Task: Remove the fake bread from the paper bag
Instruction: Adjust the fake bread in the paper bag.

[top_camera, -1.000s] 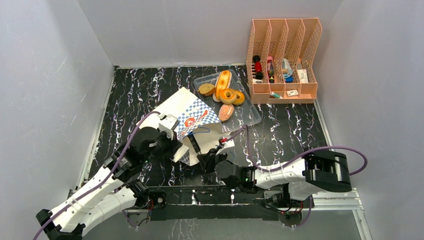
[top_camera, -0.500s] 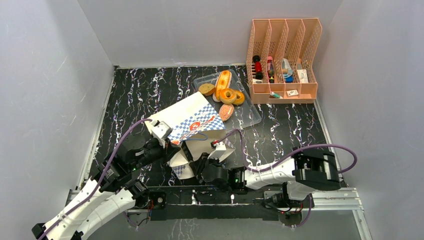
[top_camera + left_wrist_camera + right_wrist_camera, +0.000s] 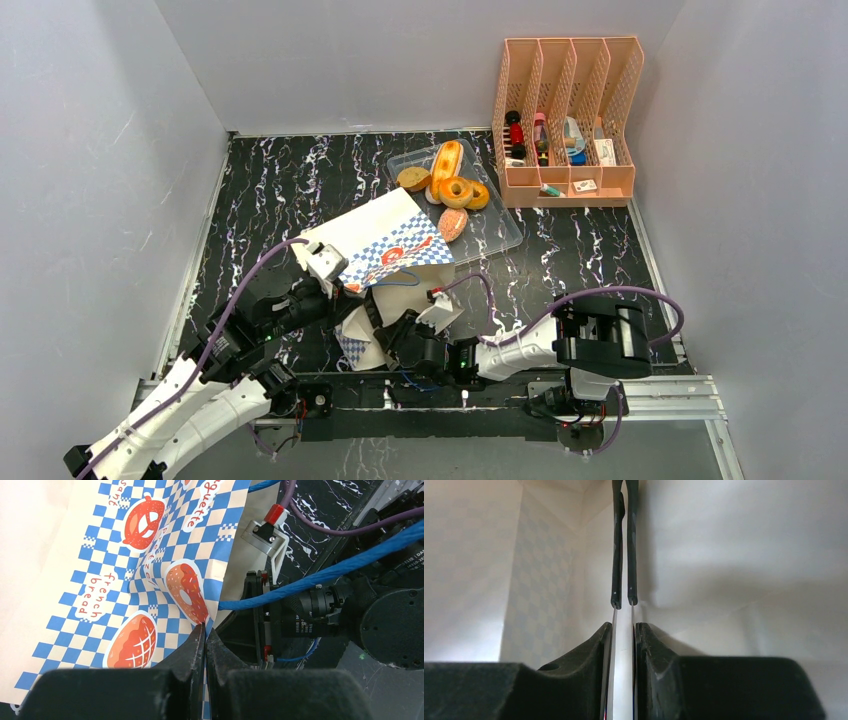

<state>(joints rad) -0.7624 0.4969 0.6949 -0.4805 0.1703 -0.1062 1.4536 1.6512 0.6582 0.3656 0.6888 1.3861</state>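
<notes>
The paper bag (image 3: 385, 232) lies tilted mid-table, its mouth toward the arms. My left gripper (image 3: 205, 627) is shut on the checkered rim of the paper bag (image 3: 125, 555). My right gripper (image 3: 624, 627) is shut on thin metal tongs (image 3: 624, 545) that reach into the bag's pale inside, where no bread shows. In the top view the right gripper (image 3: 385, 330) sits at the bag's mouth. The fake bread lies on a clear tray (image 3: 500, 235): a long bun (image 3: 446, 160), a ring donut (image 3: 457, 190), a round roll (image 3: 413, 178) and an oval reddish bun (image 3: 452, 224).
A peach file organiser (image 3: 565, 120) with small items stands at the back right. The bag's blue cord handle (image 3: 320, 575) crosses in front of the right wrist. Purple cables loop over both arms. Grey walls close in the table on three sides.
The left gripper has held the bag's rim nearly in place. The right arm has slid left, pushing the tongs deeper into the bag.
</notes>
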